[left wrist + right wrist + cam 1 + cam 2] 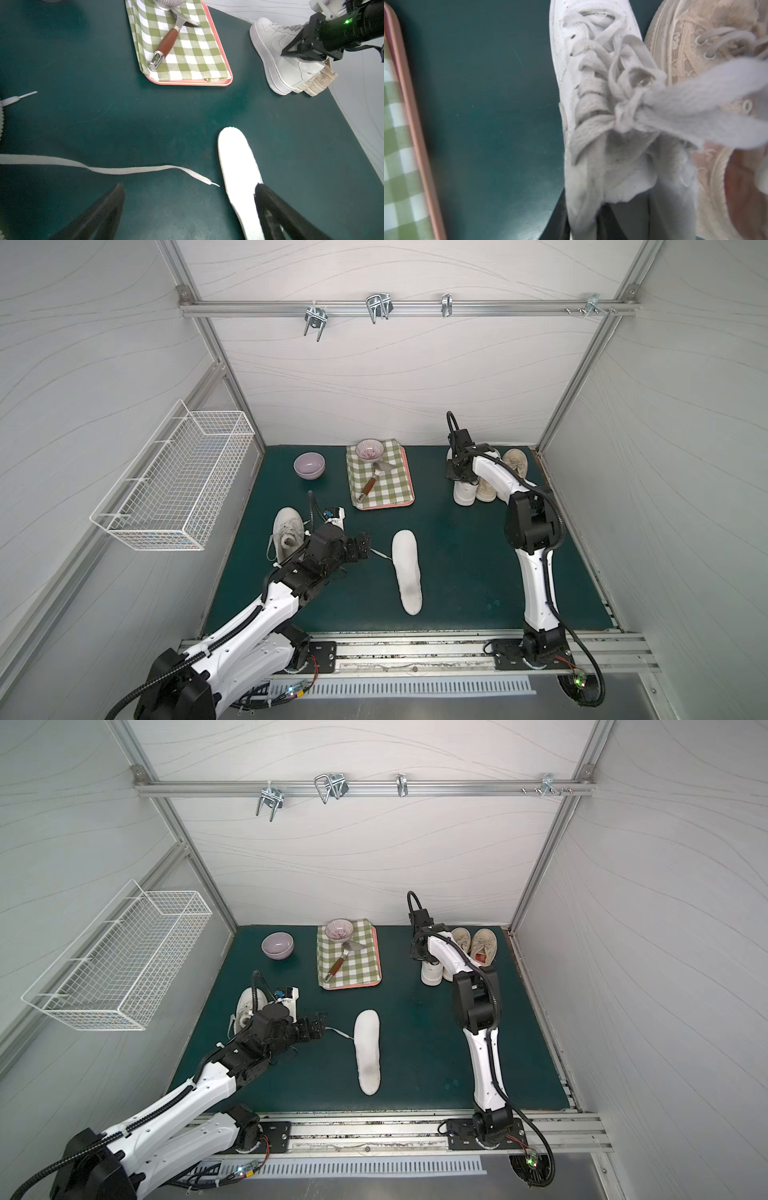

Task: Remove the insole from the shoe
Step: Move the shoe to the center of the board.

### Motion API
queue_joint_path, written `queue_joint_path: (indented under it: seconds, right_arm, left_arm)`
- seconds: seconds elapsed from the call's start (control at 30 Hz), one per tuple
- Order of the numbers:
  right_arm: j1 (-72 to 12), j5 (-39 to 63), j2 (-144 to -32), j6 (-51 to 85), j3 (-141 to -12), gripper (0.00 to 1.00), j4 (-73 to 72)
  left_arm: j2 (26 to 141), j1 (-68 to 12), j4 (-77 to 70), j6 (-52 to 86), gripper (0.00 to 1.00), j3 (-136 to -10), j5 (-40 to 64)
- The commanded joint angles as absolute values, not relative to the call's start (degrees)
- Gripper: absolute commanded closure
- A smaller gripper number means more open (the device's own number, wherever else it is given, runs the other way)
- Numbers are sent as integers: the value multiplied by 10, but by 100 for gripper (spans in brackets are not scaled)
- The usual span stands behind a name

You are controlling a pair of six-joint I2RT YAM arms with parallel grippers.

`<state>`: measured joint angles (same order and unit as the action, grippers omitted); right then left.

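A white insole [407, 572] [368, 1052] [239, 166] lies flat on the green mat, mid-table. My left gripper [365, 545] [322, 1025] [189, 187] hovers open just left of it, holding nothing. Behind that arm rests a white shoe [286, 531] [245, 1006] with loose laces. At the back right stands a white sneaker [463, 493] [430, 973] [276, 62] [591, 62]. My right gripper [461, 483] [284, 53] [581, 222] comes down on its opening, one finger outside and one inside, shut on the collar's side wall. The inside of that sneaker is hidden.
Two beige shoes [515, 462] [482, 944] [695, 62] stand to the sneaker's right. A pink tray [409, 493] carries a checked cloth, a small bowl [369, 450] and a wooden-handled scoop [370, 485]. A lavender bowl [309, 465] sits back left. A wire basket [174, 485] hangs on the left wall.
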<state>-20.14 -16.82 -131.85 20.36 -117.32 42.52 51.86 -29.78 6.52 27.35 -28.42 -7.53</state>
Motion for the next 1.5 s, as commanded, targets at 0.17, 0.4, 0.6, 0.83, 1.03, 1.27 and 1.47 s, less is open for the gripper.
queue_joint_path:
  seconds: [0.17, 0.4, 0.6, 0.83, 1.03, 1.27, 1.47]
  right_arm:
    - [-210, -167, -1277, 176, -1133, 100, 407]
    - [-254, -191, -1193, 165, -1049, 100, 378]
    - [-295, -205, -1109, 166, -936, 100, 357]
    - [-351, -231, -1005, 200, -790, 100, 357]
    - [-410, -247, -940, 240, -690, 100, 366]
    - [-463, -258, -902, 287, -642, 100, 382]
    - [-471, -215, -878, 279, -638, 70, 384]
  left_arm:
    - [498, -299, 26, 258, 1, -265, -98]
    - [498, -299, 35, 259, 1, -266, -101]
    - [491, -300, 35, 265, 1, -260, -104]
    - [499, -299, 31, 270, 1, -259, -94]
    - [536, -300, 37, 284, 1, -280, -84]
    - [589, -303, 51, 338, 1, -312, -51]
    - [648, -346, 56, 350, 2, -347, -57]
